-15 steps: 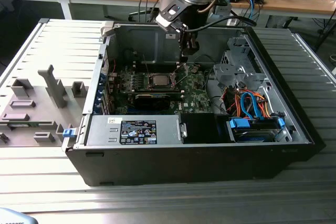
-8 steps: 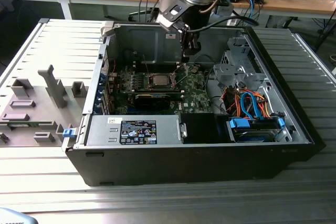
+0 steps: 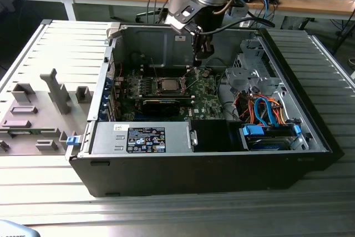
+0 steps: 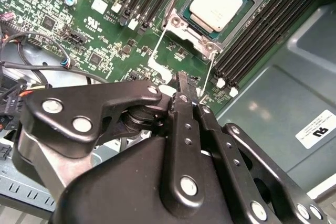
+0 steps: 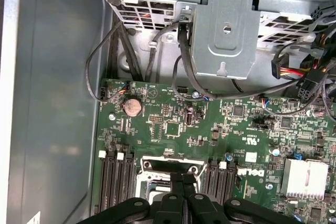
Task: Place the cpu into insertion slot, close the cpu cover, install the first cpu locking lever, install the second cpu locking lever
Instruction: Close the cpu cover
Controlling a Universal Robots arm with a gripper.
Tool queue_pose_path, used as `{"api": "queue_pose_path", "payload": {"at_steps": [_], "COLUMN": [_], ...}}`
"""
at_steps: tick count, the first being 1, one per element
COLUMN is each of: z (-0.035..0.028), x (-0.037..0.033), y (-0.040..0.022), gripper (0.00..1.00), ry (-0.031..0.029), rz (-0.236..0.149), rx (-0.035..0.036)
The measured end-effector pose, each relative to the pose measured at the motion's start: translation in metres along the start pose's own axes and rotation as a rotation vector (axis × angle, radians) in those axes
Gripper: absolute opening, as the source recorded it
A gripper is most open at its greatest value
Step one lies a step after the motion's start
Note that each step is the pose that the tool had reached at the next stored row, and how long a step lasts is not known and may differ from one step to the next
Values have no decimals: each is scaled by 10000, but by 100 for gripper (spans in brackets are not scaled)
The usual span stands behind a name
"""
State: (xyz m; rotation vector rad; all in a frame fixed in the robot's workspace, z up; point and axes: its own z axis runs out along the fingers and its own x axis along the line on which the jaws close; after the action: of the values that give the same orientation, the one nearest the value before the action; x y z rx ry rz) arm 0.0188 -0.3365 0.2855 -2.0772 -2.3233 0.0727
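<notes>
from where i stand the computer case (image 3: 150,43) lies open on the slatted metal table (image 3: 183,215), and the arm reaches down into it with the gripper (image 3: 201,58) hanging over the green motherboard (image 3: 208,101), a little off to the exterior view's right of the socket. in the second wrist view the gripper (image 4: 184,80) has its fingers (image 4: 179,95) pressed together with nothing between them, so it carries nothing, and its tip hovers near the socket's edge without clearly touching anything. the cpu (image 4: 220,1) sits flat in the insertion slot (image 4: 177,22), its dull silver top facing up, between the banks of black memory slots (image 4: 262,35), so i'd call the first step done. the cpu cover (image 4: 195,34) looks to be lying down around the chip, its window framing the metal top, so the second step seems done as well, though i can't be certain it is fully seated. two thin wire levers, one (image 4: 159,45) on one side of the socket and the other (image 4: 211,74) on the other side, run outward from the frame rather than tucked along it; i judge neither is locked, which leaves both lever steps to do. in the first wrist view the gripper (image 5: 184,178) hangs right over the socket's near rim.
</notes>
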Motion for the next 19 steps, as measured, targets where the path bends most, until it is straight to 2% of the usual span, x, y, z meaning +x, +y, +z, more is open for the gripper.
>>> {"api": "queue_pose_path", "payload": {"at_steps": [19], "z": [26], "x": [-12], "y": [110], "gripper": [11], "ry": [-1], "rz": [0], "rx": [0]}}
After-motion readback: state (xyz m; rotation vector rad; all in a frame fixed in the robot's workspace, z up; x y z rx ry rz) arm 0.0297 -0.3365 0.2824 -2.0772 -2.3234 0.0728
